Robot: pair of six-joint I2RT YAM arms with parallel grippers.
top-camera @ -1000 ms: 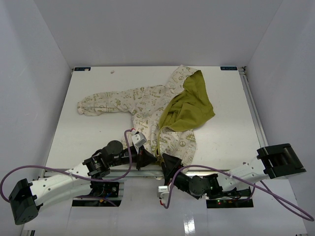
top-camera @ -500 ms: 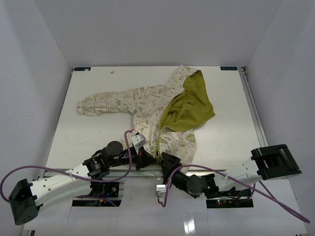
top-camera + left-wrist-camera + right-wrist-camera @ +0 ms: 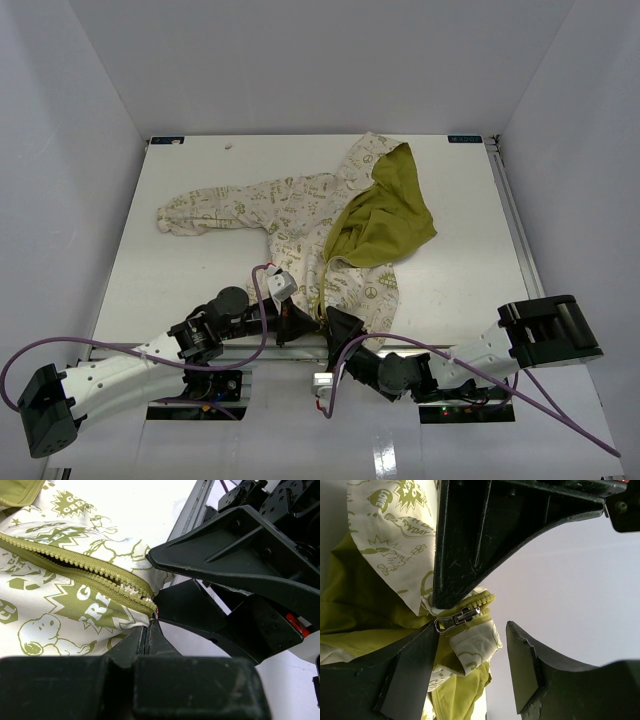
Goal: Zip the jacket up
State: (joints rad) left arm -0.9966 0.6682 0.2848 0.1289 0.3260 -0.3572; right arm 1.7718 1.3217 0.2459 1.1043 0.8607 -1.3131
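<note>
Jacket [image 3: 300,215] lies on the table [image 3: 180,290], hood toward 12 o'clock and hem at 6. Its one zipper [image 3: 85,572], undone, runs roughly 6 to 12 from the hem. The left gripper [image 3: 148,630] is pressed together, pinching the hem at the zipper's foot. The right gripper [image 3: 472,627] is spread and holds nothing. The single pull [image 3: 457,617] sits at its 9 o'clock, beside one finger. The right arm is nearer, and I judge it must close there, then draw toward 12.
</note>
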